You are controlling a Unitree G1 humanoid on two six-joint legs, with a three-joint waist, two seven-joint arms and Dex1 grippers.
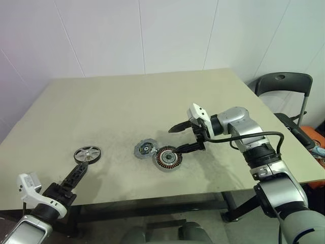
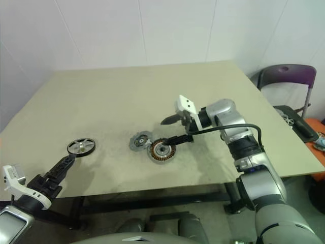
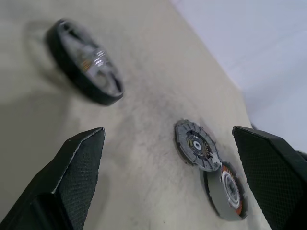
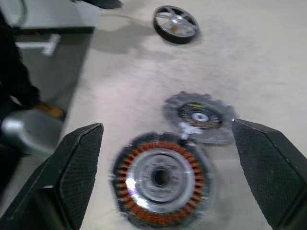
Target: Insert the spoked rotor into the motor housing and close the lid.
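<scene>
The spoked rotor [image 1: 87, 154] lies flat on the table's left front part. The motor housing [image 1: 168, 158], a silver ring with copper windings, rests near the table's middle. The grey lid [image 1: 144, 149] lies beside it on its left, touching or overlapping its edge. My right gripper [image 1: 182, 138] hovers open just right of and above the housing, with nothing between its fingers. In the right wrist view the housing [image 4: 160, 184] and lid [image 4: 199, 117] sit between the spread fingers. My left gripper [image 1: 76, 175] is open and empty at the front edge, just short of the rotor [image 3: 86, 62].
The beige table [image 1: 127, 101] stands against a white wall. A dark folding chair [image 1: 284, 84] is past its right edge, with orange and dark items beside it. Under the front edge runs the table's dark frame.
</scene>
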